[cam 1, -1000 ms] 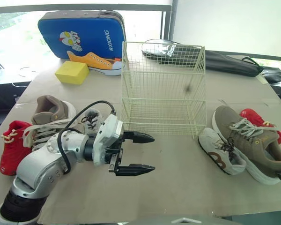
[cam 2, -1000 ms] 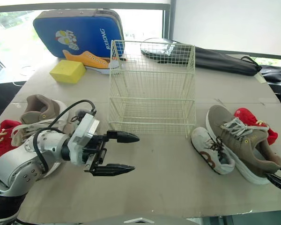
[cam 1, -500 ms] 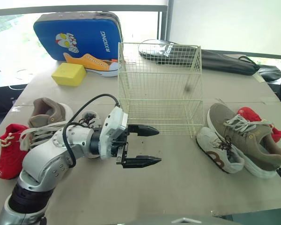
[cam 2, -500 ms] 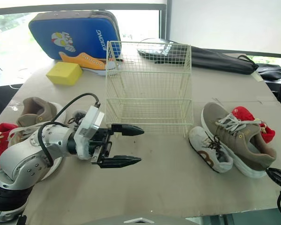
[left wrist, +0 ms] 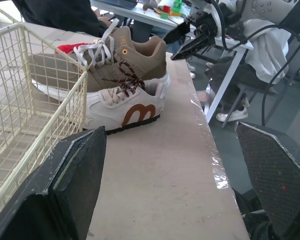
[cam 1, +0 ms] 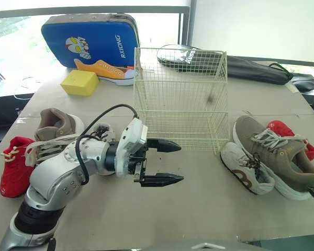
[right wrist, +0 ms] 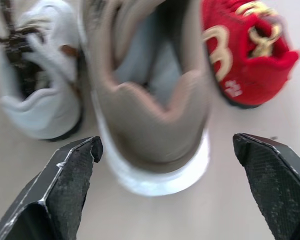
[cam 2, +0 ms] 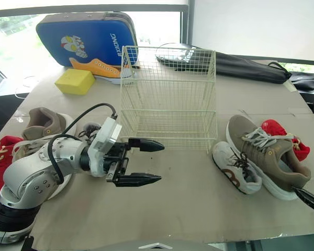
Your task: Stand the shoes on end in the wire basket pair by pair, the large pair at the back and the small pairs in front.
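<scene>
Seeing wire basket (cam 1: pixel 180 99) empty, shoes (cam 1: pixel 246 170) all on worktop (cam 1: pixel 199 209). Left gripper (cam 1: pixel 179 163) hovers empty before it, fingers wide. Right gripper (right wrist: pixel 166 142), fingers wide, lines up over large tan shoe (right wrist: pixel 150 100) heel; I'd guess back pair goes first.

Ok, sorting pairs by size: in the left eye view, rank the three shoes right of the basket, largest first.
1. Tan shoe.
2. White shoe.
3. Red shoe, partly hidden behind the tan one, so second versus third is unsure.
</scene>
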Robot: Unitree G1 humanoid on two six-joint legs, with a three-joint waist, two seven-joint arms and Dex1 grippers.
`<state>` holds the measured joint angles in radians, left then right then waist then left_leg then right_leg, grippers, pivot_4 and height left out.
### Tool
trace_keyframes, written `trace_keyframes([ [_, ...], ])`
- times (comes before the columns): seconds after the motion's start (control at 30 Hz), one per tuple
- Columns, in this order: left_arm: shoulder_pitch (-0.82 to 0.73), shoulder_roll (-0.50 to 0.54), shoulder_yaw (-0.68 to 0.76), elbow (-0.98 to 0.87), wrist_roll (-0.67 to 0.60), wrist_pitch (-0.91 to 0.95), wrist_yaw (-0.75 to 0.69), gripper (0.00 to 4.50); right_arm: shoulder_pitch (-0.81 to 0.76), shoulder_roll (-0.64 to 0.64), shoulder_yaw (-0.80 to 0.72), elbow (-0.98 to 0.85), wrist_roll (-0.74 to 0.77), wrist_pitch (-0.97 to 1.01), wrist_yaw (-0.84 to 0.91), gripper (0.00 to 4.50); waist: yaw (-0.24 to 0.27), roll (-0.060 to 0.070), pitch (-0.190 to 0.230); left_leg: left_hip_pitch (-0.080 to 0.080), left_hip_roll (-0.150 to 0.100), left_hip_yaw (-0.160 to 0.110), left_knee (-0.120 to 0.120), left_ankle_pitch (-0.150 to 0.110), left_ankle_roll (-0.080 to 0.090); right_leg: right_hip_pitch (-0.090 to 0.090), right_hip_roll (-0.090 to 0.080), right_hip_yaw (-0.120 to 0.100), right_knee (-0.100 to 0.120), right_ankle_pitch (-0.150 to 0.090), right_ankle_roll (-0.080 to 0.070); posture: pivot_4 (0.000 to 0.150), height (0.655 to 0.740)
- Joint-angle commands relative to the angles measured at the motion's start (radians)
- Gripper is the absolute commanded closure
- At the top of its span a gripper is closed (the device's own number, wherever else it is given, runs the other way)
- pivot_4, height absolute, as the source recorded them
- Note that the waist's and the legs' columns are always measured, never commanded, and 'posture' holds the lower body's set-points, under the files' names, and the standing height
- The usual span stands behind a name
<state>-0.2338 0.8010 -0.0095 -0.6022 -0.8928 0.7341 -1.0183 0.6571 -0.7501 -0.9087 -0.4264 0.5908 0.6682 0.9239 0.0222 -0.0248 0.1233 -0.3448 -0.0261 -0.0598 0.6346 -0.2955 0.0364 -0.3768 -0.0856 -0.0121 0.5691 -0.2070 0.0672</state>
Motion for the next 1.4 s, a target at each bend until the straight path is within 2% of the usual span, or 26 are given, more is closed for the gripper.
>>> trace_keyframes([
  [0.03, -0.007, 0.002, 0.017, -0.024, -0.019, 0.000, 0.004, 0.00, -0.038, -0.027, 0.037, 0.018, -0.014, -0.014, -0.009, 0.07, 0.000, 0.000, 0.000, 0.000, 0.000, 0.000, 0.000, 0.000, 0.000, 0.000, 0.000, 0.000, 0.000, 0.000, 0.000, 0.150, 0.7400],
  [0.33, 0.012, 0.011, 0.036, -0.040, -0.030, 0.005, 0.020, 0.00, -0.126, -0.056, 0.176, 0.069, -0.049, -0.023, -0.002, 0.07, -0.002, 0.000, 0.000, 0.000, -0.001, -0.001, 0.001, 0.000, 0.000, 0.000, 0.000, 0.000, 0.001, 0.000, 0.000, 0.150, 0.7400],
  [0.43, 0.020, 0.012, 0.042, -0.044, -0.028, 0.003, 0.028, 0.00, -0.146, -0.051, 0.193, 0.094, -0.067, -0.034, -0.012, 0.91, -0.005, -0.003, -0.001, 0.000, -0.001, -0.001, 0.001, 0.000, 0.000, 0.000, 0.000, 0.000, 0.001, 0.000, 0.000, 0.150, 0.7400],
  [0.5, 0.026, 0.012, 0.044, -0.048, -0.028, 0.003, 0.033, 0.00, -0.127, -0.052, 0.200, 0.093, -0.081, -0.042, -0.001, 1.85, -0.006, -0.003, -0.001, 0.000, -0.001, 0.000, 0.001, 0.000, 0.000, 0.001, 0.000, 0.001, 0.001, 0.000, 0.000, 0.150, 0.7400],
  [0.67, 0.032, 0.001, 0.032, -0.041, -0.012, -0.009, 0.039, 0.00, -0.078, -0.045, 0.193, 0.074, -0.096, -0.066, 0.005, 3.78, -0.002, -0.003, -0.001, 0.001, -0.002, -0.002, 0.001, 0.000, 0.000, 0.001, 0.000, 0.000, 0.001, 0.000, 0.000, 0.150, 0.7400],
  [0.77, 0.023, -0.009, 0.020, -0.027, -0.002, -0.018, 0.035, 0.00, -0.072, -0.042, 0.160, 0.047, -0.086, -0.076, 0.002, 4.34, 0.004, -0.004, -0.002, 0.001, -0.003, -0.004, 0.002, 0.000, 0.000, 0.001, 0.000, 0.000, 0.001, 0.000, 0.000, 0.150, 0.7400],
  [0.97, -0.033, -0.063, -0.010, 0.039, 0.008, -0.044, 0.004, 0.00, -0.030, -0.018, -0.069, -0.115, 0.034, -0.043, 0.018, 4.37, 0.019, 0.004, 0.000, 0.000, -0.005, -0.004, 0.002, 0.000, 0.000, 0.000, 0.000, 0.001, 0.000, 0.000, 0.000, 0.150, 0.7400],
  [1.1, -0.072, -0.092, -0.020, 0.075, 0.013, -0.046, -0.008, 0.00, -0.010, -0.013, -0.151, -0.162, 0.084, -0.023, 0.024, 4.37, 0.018, 0.001, -0.001, 0.000, -0.004, -0.004, 0.002, 0.000, 0.000, 0.001, 0.001, 0.001, 0.002, 0.000, 0.000, 0.150, 0.7400],
  [1.33, -0.191, -0.179, 0.021, 0.179, -0.102, 0.029, 0.029, 0.00, 0.034, -0.056, -0.387, -0.239, 0.133, -0.021, 0.053, 4.40, 0.018, 0.000, 0.000, 0.000, -0.004, -0.004, 0.004, 0.000, 0.001, 0.001, 0.001, 0.002, 0.001, 0.000, 0.000, 0.150, 0.7400],
  [1.4, -0.241, -0.202, 0.053, 0.222, -0.167, 0.075, 0.067, 0.00, -0.014, -0.125, -0.437, -0.227, 0.113, -0.054, 0.060, 4.40, 0.017, -0.001, 0.000, 0.000, -0.004, -0.003, 0.005, 0.000, 0.001, 0.001, 0.001, 0.002, 0.002, 0.000, 0.000, 0.150, 0.7400],
])
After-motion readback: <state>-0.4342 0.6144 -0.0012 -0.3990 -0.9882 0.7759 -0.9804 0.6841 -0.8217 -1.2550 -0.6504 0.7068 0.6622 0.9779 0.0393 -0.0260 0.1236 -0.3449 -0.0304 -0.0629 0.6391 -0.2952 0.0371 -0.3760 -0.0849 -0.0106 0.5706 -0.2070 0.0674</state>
